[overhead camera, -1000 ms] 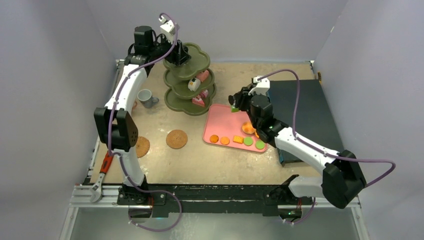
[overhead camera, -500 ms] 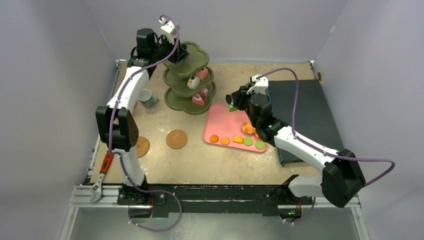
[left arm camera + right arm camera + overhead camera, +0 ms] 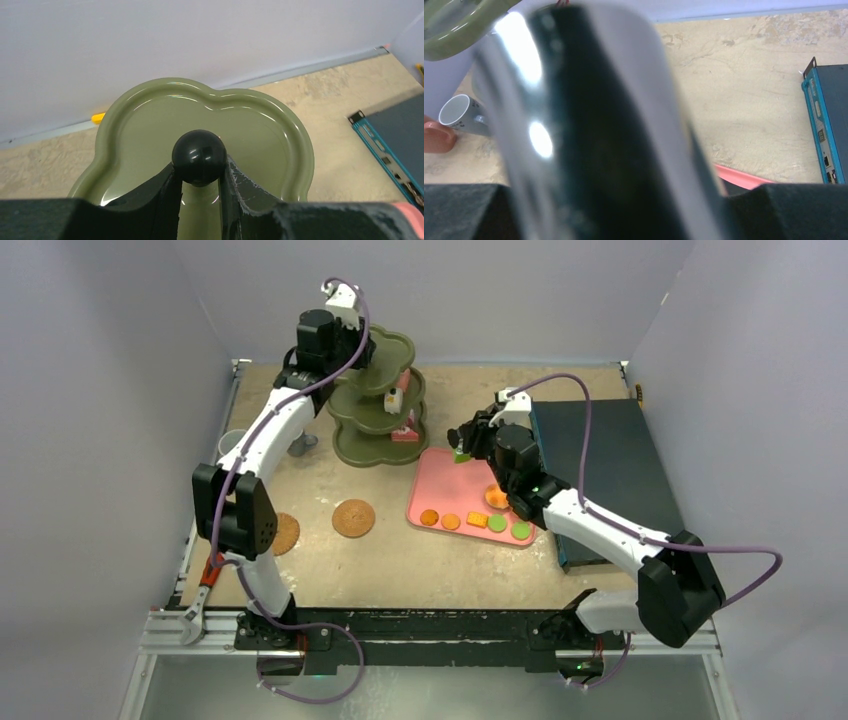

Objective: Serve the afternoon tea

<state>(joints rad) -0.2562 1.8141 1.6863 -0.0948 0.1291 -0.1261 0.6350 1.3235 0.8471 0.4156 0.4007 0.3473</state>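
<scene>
Top external: beige table (image 3: 400, 565), grey walls (image 3: 520, 290); left jaws clamp stand (image 3: 365, 448), right jaws hold tongs (image 3: 599, 125).

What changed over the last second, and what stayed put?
The left gripper closed on the black knob of the stand, which shifted slightly left. The right gripper, holding tongs with a green pastry, edged toward it. The tray and coasters stayed put.

stand (image 3: 372, 445): left of tray (image 3: 445, 480) | pastries (image 3: 478, 520): on tray | coaster (image 3: 353, 517): before stand
</scene>
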